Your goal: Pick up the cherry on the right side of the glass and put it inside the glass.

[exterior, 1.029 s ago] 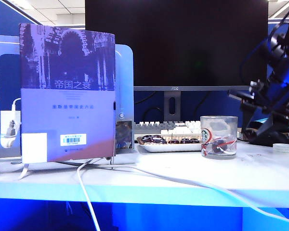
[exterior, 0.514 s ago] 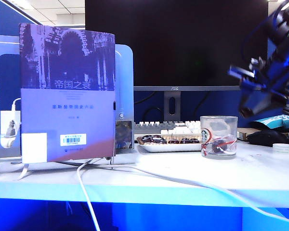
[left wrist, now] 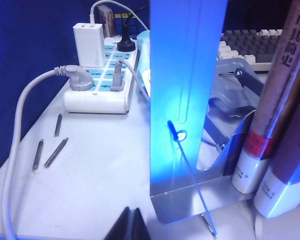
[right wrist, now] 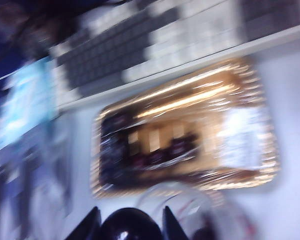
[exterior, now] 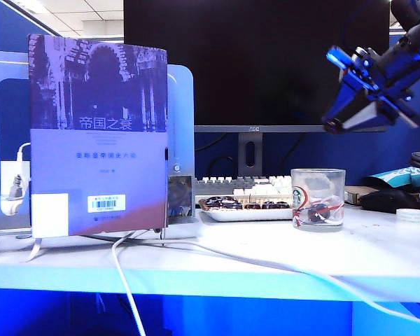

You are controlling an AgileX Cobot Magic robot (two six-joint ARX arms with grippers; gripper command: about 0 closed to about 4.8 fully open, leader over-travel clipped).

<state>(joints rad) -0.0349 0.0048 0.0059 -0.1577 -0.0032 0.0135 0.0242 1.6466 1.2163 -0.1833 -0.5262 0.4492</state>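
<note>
The right tool (exterior: pixel 334 122) hangs high above the glass (exterior: pixel 318 199), tilted down toward the table (exterior: pixel 266 252). In the blurred right wrist view its fingers (right wrist: pixel 90 225) are clamped on the dark glossy cherry (right wrist: pixel 131 226), held over the glass rim (right wrist: pixel 180 200). Beyond lies a gold-rimmed tray (right wrist: pixel 260 165) with a row of dark fruits. The left tool (left wrist: pixel 131 226) sits low by a metal bookend (left wrist: pixel 185 100), cut off at the frame edge, tips together. Something dark and red shows inside the glass.
</note>
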